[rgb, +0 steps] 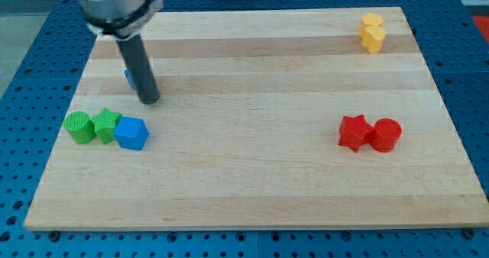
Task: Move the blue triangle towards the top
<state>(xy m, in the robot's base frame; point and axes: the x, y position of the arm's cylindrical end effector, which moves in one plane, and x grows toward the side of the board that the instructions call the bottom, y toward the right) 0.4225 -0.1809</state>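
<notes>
The blue triangle (129, 78) is mostly hidden behind my rod at the view's upper left; only a small blue edge shows to the rod's left. My tip (150, 101) rests on the wooden board just below and to the right of that blue edge, close to or touching the block. The rod rises up and to the left to the arm's grey end at the view's top.
A green round block (77, 127), a green star (105, 125) and a blue cube-like block (131, 133) sit in a row at the left. A red star (354, 132) and red cylinder (386, 134) sit at the right. A yellow block (372, 33) sits top right.
</notes>
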